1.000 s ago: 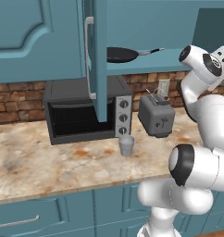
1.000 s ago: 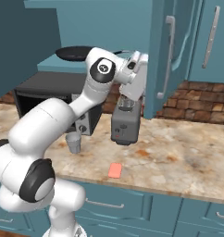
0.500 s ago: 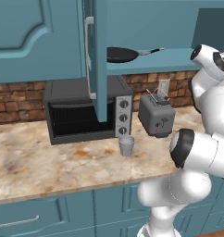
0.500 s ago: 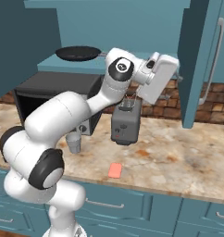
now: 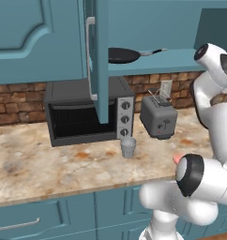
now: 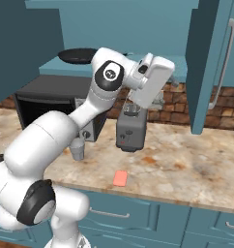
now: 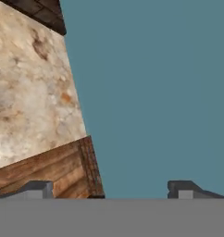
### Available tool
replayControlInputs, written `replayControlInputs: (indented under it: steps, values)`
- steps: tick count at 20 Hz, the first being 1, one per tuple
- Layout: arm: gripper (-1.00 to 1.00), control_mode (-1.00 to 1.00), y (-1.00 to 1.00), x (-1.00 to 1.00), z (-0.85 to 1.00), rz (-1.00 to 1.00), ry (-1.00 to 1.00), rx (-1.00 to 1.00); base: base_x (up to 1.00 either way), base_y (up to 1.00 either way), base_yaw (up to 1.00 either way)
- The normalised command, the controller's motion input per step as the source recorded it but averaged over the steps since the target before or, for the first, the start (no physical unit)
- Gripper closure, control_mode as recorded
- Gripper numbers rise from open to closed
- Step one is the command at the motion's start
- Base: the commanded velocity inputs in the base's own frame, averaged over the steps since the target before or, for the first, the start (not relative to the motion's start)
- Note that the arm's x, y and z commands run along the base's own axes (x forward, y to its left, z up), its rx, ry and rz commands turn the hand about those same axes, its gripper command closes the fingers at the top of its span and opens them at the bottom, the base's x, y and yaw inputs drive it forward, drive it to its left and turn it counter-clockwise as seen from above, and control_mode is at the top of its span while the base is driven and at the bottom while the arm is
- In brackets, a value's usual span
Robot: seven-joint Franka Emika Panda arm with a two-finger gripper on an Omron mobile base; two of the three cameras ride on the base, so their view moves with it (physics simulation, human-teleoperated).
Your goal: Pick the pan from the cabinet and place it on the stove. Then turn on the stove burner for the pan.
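Note:
The pan [image 5: 122, 55] lies on the bottom shelf of the open cabinet [image 5: 181, 60], its thin handle pointing right. From the right base view the pan [image 6: 80, 55] sits at the shelf's left end, above the microwave. My white hand [image 6: 153, 81] hovers in front of the shelf, right of the pan and above the toaster, apart from both. In the hand view my gripper [image 7: 111, 192] is open, fingertips [image 7: 37, 189] wide apart with nothing between them, facing a flat teal panel. The stove and its burner are out of view.
Under the cabinet stand a black microwave [image 5: 87, 112], a grey toaster [image 5: 158, 117] and a small cup [image 5: 128, 147] on the marbled counter [image 5: 49, 164]. A red sponge [image 6: 121, 178] lies near the counter edge. Open cabinet doors hang at left [image 5: 99, 61] and right [image 6: 211, 63].
The right cabinet door has swung wider open. My hand moved right along the shelf front, away from the pan. The pan has not moved.

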Motion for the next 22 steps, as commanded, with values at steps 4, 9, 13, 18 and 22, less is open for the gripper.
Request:
replayControlInputs:
  steps: [4,9,13,18,22]
  values:
    - [-1.00,-1.00,0.89,-0.35,0.25,0.00,-0.21,0.00,0.00,0.00,0.00]
    - [-1.00,-1.00,0.94,-0.11,0.19,0.06,-0.24,0.03,0.00,0.00,0.00]
    - [-1.00,-1.00,0.60,-0.02,0.25,0.11,-0.23,0.15,0.00,0.00,0.00]
    - [-1.00,-1.00,0.33,0.00,0.14,0.18,-0.24,0.22,0.00,0.00,0.00]
    - [-1.00,-1.00,0.42,0.00,0.16,0.18,-0.18,0.20,0.00,0.00,0.00]
